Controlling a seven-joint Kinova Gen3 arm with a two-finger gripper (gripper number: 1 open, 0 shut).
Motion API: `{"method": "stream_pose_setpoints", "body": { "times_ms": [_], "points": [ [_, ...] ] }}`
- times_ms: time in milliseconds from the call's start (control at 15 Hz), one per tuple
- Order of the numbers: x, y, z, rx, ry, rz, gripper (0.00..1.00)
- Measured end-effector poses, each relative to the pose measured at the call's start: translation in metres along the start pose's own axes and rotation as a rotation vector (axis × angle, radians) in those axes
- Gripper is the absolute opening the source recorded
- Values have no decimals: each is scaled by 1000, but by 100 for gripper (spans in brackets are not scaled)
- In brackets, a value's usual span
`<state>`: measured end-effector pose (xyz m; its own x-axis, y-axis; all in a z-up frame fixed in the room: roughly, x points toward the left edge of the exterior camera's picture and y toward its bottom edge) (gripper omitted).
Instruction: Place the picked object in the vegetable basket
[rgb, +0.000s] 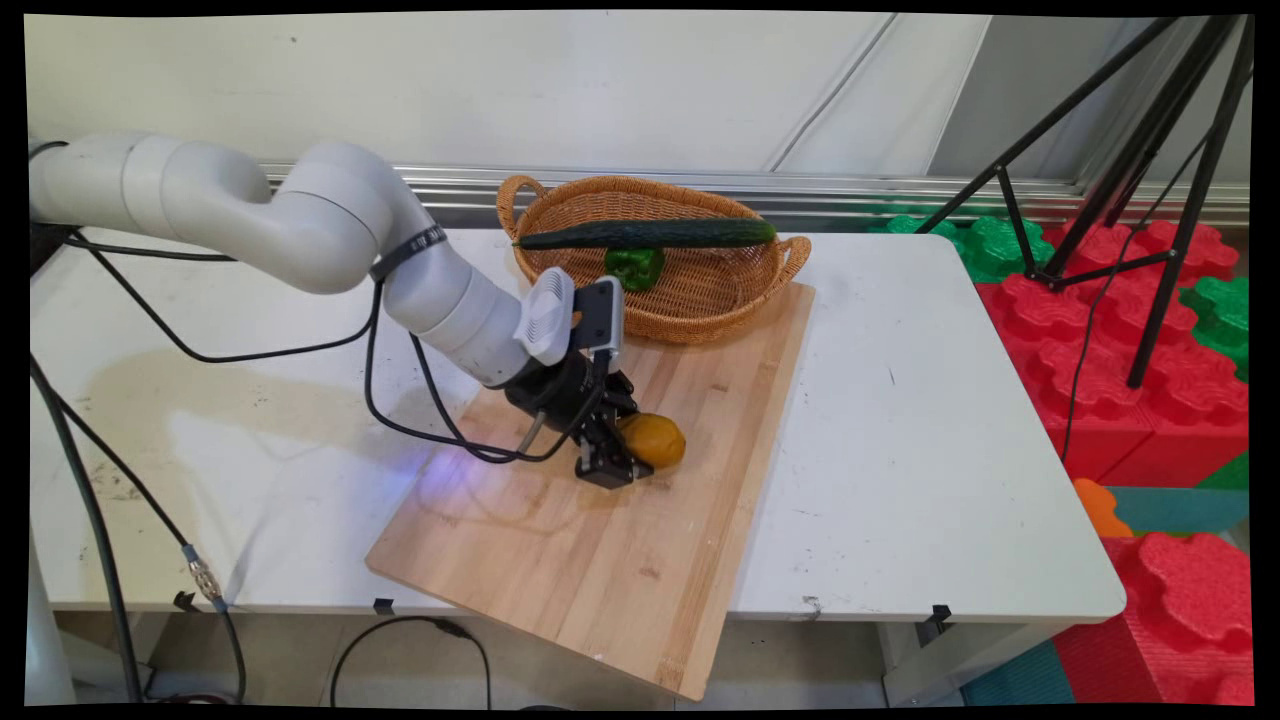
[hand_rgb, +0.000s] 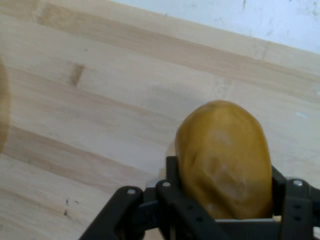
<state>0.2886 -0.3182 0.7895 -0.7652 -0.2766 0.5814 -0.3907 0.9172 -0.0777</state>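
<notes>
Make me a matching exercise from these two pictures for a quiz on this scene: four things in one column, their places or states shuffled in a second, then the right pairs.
Things:
1. yellow-brown potato
2. cucumber
3. green pepper
4. cutting board

Places or states:
A. lying across the basket's rim
B. down inside the basket
C. flat on the white table, one corner past its near edge
D. between the fingers of the gripper

Pairs: 1-D, 2-A, 3-B, 4-C

We find no legible text, label, brand, number or sign on anything in either view.
</notes>
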Motion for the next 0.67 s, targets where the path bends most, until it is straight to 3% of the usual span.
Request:
{"method": "stream_pose_setpoints", "body": {
  "times_ms": [667],
  "points": [
    [8, -4, -75, 27, 111, -33, 0]
  ]
}}
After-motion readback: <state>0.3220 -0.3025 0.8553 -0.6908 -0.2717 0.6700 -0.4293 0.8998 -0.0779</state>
